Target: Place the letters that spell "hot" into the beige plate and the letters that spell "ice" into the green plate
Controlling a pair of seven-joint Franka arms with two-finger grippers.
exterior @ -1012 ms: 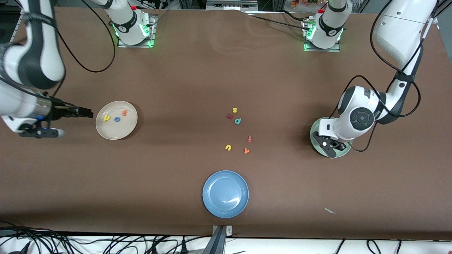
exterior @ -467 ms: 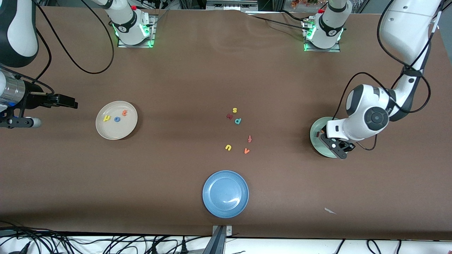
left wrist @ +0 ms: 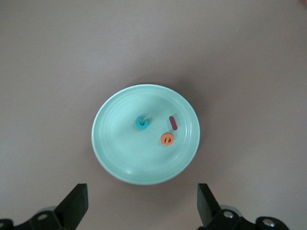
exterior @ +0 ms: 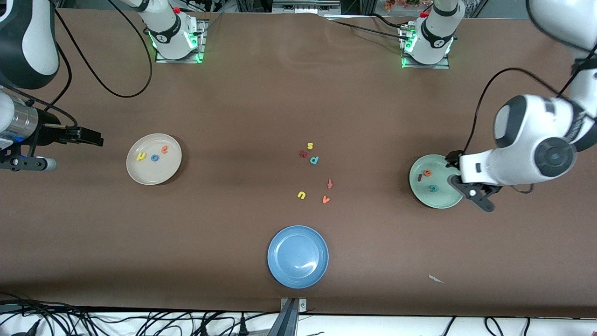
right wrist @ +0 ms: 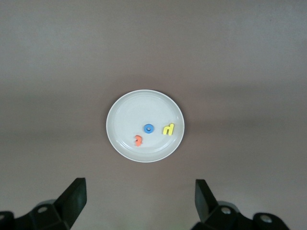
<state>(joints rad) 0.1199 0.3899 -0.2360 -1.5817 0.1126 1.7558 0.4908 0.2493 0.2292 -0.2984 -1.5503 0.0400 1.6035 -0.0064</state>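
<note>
The beige plate (exterior: 158, 176) (right wrist: 124, 110) holds the yellow h (exterior: 141, 157) (right wrist: 168, 129), blue o (exterior: 155, 157) (right wrist: 149, 128) and orange t (exterior: 164, 149) (right wrist: 138, 140). My right gripper (exterior: 93, 138) (right wrist: 139, 206) hangs open and empty over bare table, off that plate toward the right arm's end. In the green plate (exterior: 440, 201) (left wrist: 110, 163) lie the dark red i (exterior: 420, 177) (left wrist: 173, 123), orange e (exterior: 426, 172) (left wrist: 167, 139) and teal c (exterior: 433, 188) (left wrist: 141, 123). My left gripper (exterior: 468, 183) (left wrist: 142, 208) is open and empty, raised over that plate's edge.
A blue plate (exterior: 280, 270) stands near the front edge. Mid-table lie loose letters: yellow s (exterior: 310, 146), a dark red one (exterior: 303, 153), teal p (exterior: 314, 160), red f (exterior: 329, 184), yellow u (exterior: 301, 195), orange v (exterior: 326, 199). A paper scrap (exterior: 436, 279) lies by the front edge.
The left gripper opened over the green plate, then rose and drew off toward the left arm's end, uncovering the plate's letters. The right gripper pulled back from the beige plate.
</note>
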